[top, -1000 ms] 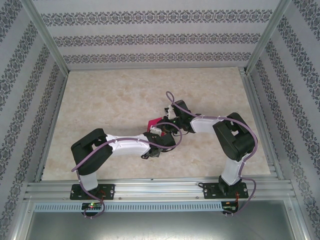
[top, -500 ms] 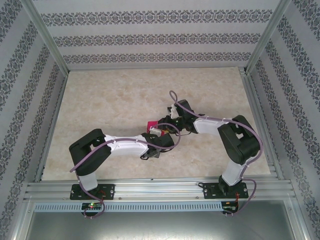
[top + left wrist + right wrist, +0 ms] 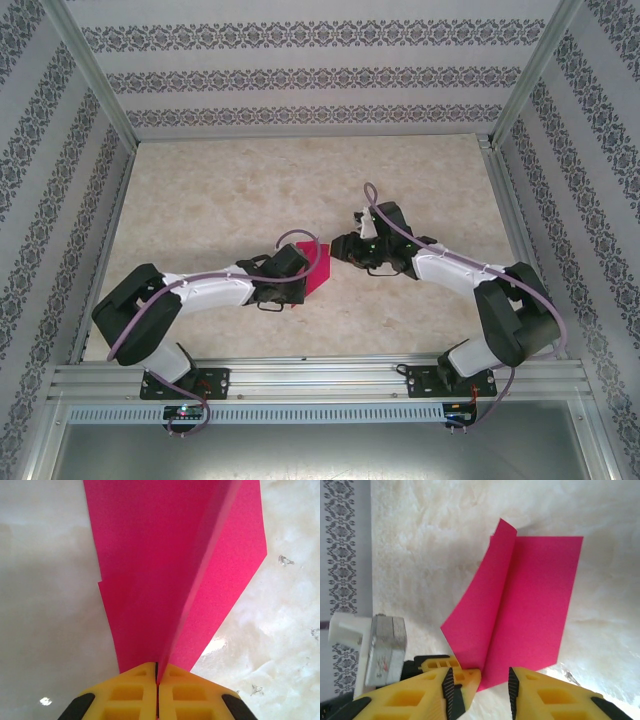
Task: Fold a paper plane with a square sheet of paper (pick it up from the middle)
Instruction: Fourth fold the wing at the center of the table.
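The square sheet of paper (image 3: 150, 555) is bright magenta and folded along a centre crease, with one flap standing up from the table. My left gripper (image 3: 158, 669) is shut on the crease at the paper's near end. From above, the left gripper (image 3: 300, 270) sits at the left of the paper (image 3: 318, 275), near the table's middle front. My right gripper (image 3: 338, 250) stands open just right of it. In the right wrist view the paper (image 3: 530, 600) lies ahead of the open right gripper (image 3: 481, 682), its near corner between the jaws without being pinched.
The marbled beige table (image 3: 220, 190) stretches bare behind and to both sides of the grippers. Patterned walls and aluminium posts enclose it, and a metal rail (image 3: 320, 378) runs along the front edge. The left wrist's grey camera block (image 3: 380, 647) shows beside my right fingers.
The right gripper has opened, let go of the paper and drawn back to the right. The left gripper has closed on the crease.
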Action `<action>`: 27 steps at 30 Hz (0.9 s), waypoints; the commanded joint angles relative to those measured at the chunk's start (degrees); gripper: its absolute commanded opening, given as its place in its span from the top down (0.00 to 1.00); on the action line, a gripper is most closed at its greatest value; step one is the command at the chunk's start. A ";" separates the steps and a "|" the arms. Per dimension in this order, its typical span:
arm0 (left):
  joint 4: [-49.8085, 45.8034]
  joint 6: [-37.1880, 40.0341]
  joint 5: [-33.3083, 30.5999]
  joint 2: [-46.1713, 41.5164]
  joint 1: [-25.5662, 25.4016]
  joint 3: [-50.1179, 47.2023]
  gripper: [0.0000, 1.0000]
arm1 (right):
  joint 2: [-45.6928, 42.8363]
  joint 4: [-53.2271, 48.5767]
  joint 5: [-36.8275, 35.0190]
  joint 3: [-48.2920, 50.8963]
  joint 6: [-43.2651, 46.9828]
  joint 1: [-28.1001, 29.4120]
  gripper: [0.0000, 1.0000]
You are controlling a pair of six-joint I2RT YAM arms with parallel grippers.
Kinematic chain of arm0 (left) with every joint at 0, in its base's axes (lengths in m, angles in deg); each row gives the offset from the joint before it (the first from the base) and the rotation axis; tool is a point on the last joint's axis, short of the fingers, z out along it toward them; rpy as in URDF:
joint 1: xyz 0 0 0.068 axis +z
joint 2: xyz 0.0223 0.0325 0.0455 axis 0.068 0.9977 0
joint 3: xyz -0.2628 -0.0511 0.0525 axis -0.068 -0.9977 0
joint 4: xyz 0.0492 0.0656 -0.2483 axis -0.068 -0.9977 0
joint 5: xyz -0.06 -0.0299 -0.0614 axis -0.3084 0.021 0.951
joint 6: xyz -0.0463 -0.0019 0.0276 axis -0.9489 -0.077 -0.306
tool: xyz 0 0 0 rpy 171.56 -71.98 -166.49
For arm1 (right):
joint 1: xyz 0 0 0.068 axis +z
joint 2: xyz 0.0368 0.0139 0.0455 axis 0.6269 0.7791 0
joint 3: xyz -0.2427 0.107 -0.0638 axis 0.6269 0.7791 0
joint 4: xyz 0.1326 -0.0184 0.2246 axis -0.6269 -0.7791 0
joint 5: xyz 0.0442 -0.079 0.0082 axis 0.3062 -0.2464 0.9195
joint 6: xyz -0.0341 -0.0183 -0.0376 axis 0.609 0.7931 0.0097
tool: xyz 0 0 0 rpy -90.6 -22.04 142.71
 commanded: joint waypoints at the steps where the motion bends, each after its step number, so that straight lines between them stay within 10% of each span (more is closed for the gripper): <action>1: 6.49 1.87 8.70 -0.41 1.49 -1.47 0.91 | -0.73 2.55 -0.75 1.43 -1.35 1.89 0.67; 27: 17.58 -1.20 27.70 2.06 11.22 -8.00 0.91 | 15.29 15.59 0.69 -4.24 -7.49 9.74 0.85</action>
